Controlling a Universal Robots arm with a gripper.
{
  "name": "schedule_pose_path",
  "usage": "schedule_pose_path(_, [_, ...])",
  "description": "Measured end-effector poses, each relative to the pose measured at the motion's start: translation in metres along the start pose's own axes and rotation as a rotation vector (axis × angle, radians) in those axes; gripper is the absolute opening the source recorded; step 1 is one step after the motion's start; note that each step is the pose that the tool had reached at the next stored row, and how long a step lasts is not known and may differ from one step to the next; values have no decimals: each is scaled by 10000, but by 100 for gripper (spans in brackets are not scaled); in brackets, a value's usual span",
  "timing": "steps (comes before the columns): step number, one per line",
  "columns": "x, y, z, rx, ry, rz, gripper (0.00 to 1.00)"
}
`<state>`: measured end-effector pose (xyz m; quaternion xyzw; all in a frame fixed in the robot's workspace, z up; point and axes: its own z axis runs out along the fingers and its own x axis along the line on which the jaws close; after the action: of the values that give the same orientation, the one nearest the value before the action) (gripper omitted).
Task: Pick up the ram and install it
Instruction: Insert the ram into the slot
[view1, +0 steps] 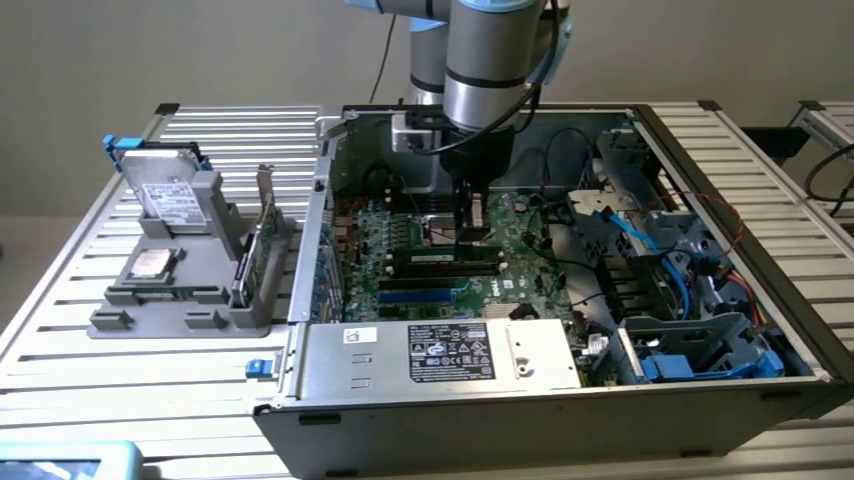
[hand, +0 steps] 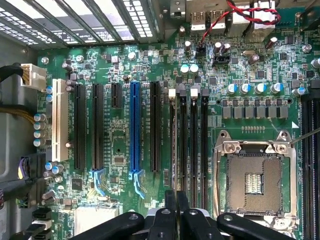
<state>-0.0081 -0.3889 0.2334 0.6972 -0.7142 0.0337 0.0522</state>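
Note:
My gripper (view1: 470, 238) reaches down into the open computer case (view1: 694, 150), right over the black memory slots (hand: 194, 145) of the green motherboard (hand: 115, 150). In the wrist view its two fingertips (hand: 170, 200) are pressed close together, so my gripper (hand: 176, 197) is shut. The ram (view1: 434, 260) is a long dark stick standing on edge in the slot line directly under the fingertips. From the wrist it is seen edge-on as a thin dark strip (hand: 173, 145) running away from the fingers. The fingers press down on its upper edge.
An empty CPU socket (hand: 252, 182) lies beside the memory slots, with several expansion slots (hand: 134, 130) on the other side. A power supply (view1: 441, 350) and cables (view1: 627, 230) crowd the case. At the exterior view's left, a grey holder (view1: 187, 300) carries a drive, a chip and a green bracketed card (view1: 267, 230).

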Motion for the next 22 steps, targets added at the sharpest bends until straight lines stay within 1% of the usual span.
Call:
schedule_pose_path(6, [-6, 2, 7, 13, 1, -43, 13])
schedule_pose_path(22, [8, 1, 26, 15, 1, -58, 13])
